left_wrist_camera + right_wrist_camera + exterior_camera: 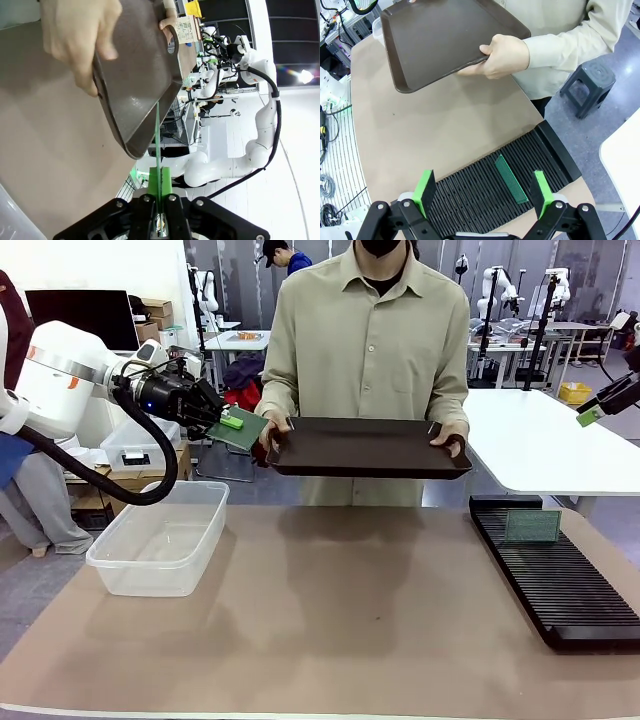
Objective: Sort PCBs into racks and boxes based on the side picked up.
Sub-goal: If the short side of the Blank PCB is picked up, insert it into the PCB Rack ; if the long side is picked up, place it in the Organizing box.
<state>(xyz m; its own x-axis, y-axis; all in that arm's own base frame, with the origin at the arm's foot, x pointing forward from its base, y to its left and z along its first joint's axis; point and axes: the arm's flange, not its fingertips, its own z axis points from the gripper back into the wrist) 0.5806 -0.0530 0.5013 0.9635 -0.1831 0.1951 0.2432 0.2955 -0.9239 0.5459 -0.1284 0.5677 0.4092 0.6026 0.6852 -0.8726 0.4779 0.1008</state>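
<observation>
My left gripper [226, 421] is shut on the edge of a green PCB [240, 428], held in the air just left of the person's tray and above the clear box [160, 538]. In the left wrist view the PCB [157, 145] shows edge-on between my shut fingers [165, 181]. A second PCB [531, 526] stands upright in a slot of the black rack [555, 575] at the right. My right gripper [482, 187] hangs open high above the rack [485, 192] and the standing PCB [510, 178]; its green pad [589, 416] shows at the front view's right edge.
A person stands across the table holding an empty dark brown tray [368, 448] in both hands above the far edge. A white table [560, 445] lies behind at the right. The brown tabletop [350, 630] spreads between box and rack.
</observation>
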